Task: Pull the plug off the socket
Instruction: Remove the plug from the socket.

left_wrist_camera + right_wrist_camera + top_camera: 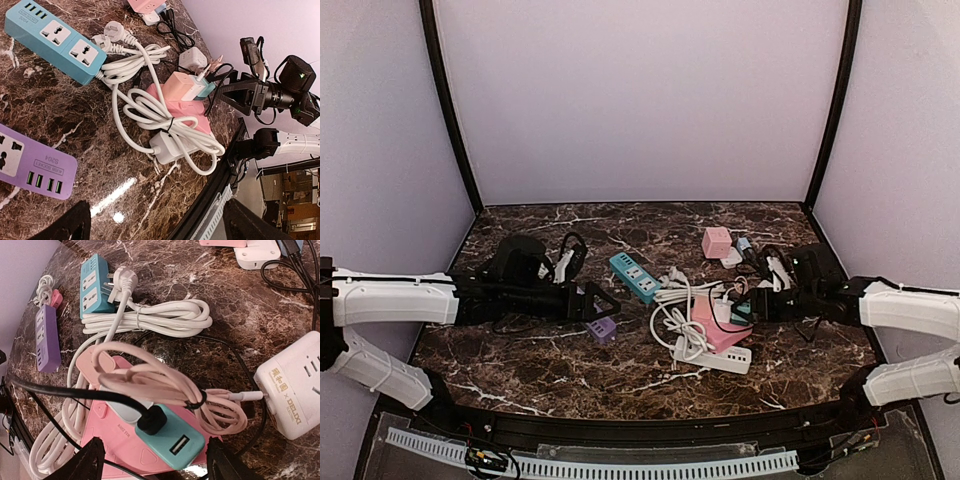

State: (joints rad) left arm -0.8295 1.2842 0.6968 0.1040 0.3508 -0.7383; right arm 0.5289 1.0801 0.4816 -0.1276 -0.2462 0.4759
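Note:
In the right wrist view a black plug [151, 419] with a black cable sits in a teal adapter [175, 439] with a USB port. The adapter lies on a pink power strip [112, 437], under a bundled pink cable [165, 385]. My right gripper [157, 465] is open, its fingers on either side of the adapter and just in front of it, touching nothing. In the top view it [758, 306] is at the pink strip's [718, 328] right end. My left gripper [607, 302] is open and empty, well above the table.
A blue power strip [635, 276] with a coiled white cable [672, 300] lies mid-table. A white strip [715, 356] sits in front of the pink one. A white cube socket [295, 390] is to the right, and a pink cube [716, 241] behind it.

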